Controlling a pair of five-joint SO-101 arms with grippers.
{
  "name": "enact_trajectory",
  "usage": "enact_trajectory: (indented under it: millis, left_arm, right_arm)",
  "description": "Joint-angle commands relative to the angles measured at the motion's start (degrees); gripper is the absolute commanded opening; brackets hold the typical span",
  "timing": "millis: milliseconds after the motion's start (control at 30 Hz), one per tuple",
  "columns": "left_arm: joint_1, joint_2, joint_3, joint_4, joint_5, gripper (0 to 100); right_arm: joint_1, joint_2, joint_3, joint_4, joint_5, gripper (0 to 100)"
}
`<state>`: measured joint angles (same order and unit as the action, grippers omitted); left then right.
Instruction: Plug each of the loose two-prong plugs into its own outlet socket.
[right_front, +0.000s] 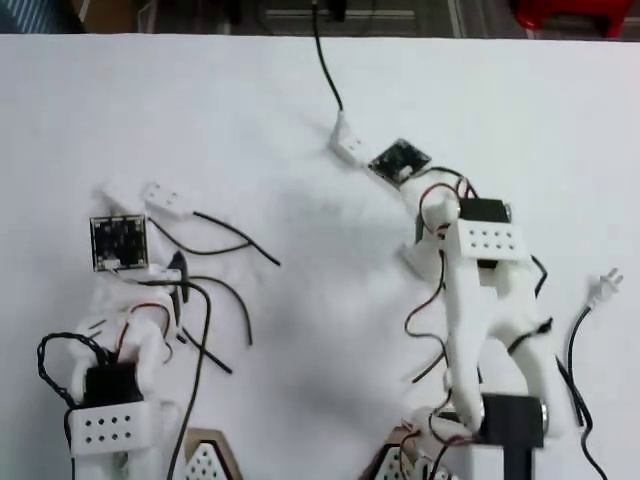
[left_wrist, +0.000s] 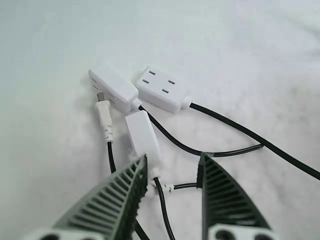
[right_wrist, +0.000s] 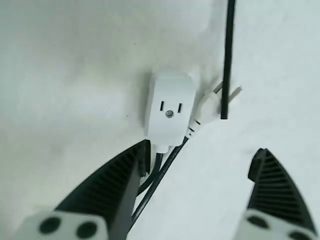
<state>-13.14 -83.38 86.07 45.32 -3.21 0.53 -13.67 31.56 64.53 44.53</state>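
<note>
The left pincer stood partly open and held nothing, one finger just beside a white corded plug on the counter. Ahead lay a white double socket touching a second socket block, with black cords trailing around. The right pincer gaped wide and empty over a single outlet socket — a two-prong plug lay just beside it, its prongs crossed by a black cable.

high view: black cable cut off at top edge | left wrist view: socket cord ran out of frame | right wrist view: white plug, 2 prongs partly hidden behind black lead
</note>
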Motion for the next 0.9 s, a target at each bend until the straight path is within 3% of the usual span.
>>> enact_trajectory:
  millis: [0, 333, 867]
  left_arm:
    - [0.7, -0.7, -0.4, 0.1, -0.6, 17]
    - [0.7, -0.7, -0.4, 0.1, -0.6, 17]
    - [0.7, -0.7, -0.4, -0.2, -0.6, 17]
  right_arm:
    - [-0.3, -5.1, -1.8, -1.4, 0.5, 31.1]
    - [3.3, 9.3, 4.8, -16.7, 6.0, 31.1]
    - [-3.1, 13.5, 5.0, -15.3, 5.7, 28.9]
